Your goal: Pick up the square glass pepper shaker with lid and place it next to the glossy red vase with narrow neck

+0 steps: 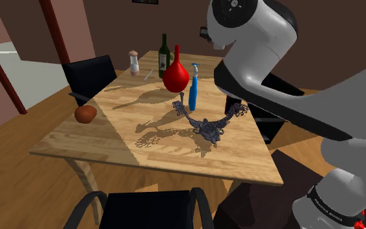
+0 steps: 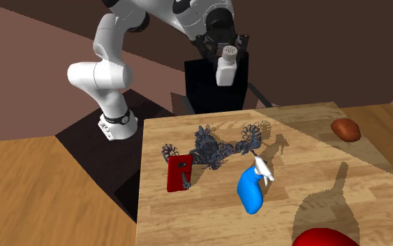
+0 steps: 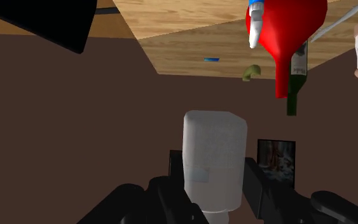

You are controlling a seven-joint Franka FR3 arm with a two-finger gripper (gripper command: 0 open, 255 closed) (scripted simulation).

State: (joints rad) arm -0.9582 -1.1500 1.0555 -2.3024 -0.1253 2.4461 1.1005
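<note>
Wooden surface (image 1: 110,140) is seen carrying the red vase (image 1: 175,77) near its far edge. The pale shaker (image 3: 213,159) is pinched in the hand (image 2: 228,52), high above the surface. It should be lowered upright beside the vase, clear of the blue spray bottle (image 1: 192,94).

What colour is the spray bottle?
The spray bottle is blue with a white nozzle, clearest in the second exterior view.

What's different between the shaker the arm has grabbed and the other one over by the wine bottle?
The grabbed shaker hangs in the air, clasped by the end effector; the other shaker stands on the table. The grabbed shaker has a grey lid with holes; the other shaker's top is brownish. Both have pale, whitish bodies.
</note>
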